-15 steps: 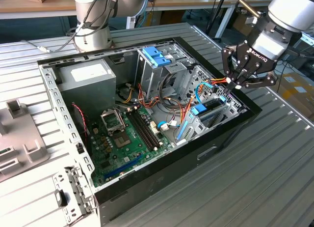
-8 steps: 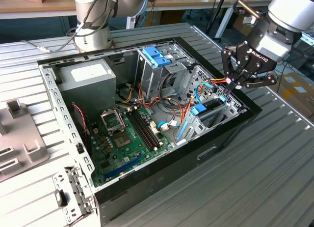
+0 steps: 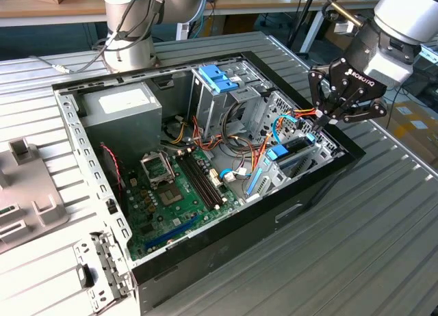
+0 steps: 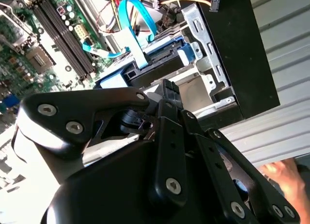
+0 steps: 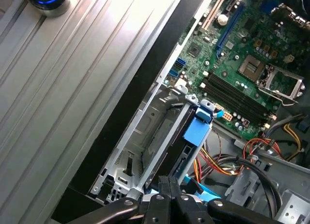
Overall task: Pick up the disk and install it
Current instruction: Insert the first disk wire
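Ribbed metal table (image 3: pixel 383 247); pincer (image 3: pixel 321 124) pressed together above the disk (image 3: pixel 291 152), lying lengthwise in its bay.

Ribbed metal table (image 3: pixel 383 227) carries the open PC case (image 3: pixel 287 213) dead centre, a grey plastic panel (image 3: pixel 27 200) at 9 o'clock, robot base (image 3: pixel 130 53) at 11.

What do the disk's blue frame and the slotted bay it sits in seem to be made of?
The disk has a carrier that looks like matte light-blue moulded plastic: evenly coloured, with rounded edges. The bay looks like bare sheet metal, probably steel: grey, dully reflective, with punched holes and folded edges.
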Controlling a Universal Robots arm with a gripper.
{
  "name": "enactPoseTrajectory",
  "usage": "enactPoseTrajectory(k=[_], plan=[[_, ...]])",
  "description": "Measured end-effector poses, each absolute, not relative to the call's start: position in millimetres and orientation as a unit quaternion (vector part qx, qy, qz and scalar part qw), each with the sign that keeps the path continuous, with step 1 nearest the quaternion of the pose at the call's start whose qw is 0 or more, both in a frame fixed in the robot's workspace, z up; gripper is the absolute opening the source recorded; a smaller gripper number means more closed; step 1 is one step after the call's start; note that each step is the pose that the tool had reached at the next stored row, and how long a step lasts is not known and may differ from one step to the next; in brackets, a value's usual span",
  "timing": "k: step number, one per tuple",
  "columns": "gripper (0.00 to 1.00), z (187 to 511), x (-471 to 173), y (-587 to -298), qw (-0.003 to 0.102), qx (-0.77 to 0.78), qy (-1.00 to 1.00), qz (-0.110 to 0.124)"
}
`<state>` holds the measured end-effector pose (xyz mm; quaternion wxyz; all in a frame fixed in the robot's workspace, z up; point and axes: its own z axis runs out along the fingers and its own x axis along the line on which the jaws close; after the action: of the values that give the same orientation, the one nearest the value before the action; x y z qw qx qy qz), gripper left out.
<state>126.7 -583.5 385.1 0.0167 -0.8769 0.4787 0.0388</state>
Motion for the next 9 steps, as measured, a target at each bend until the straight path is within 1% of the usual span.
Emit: enactPoseTrajectory(k=[9], plan=[[0.11,385.1,126.8,-583.5,0.014,-0.906,0.422,0.040]])
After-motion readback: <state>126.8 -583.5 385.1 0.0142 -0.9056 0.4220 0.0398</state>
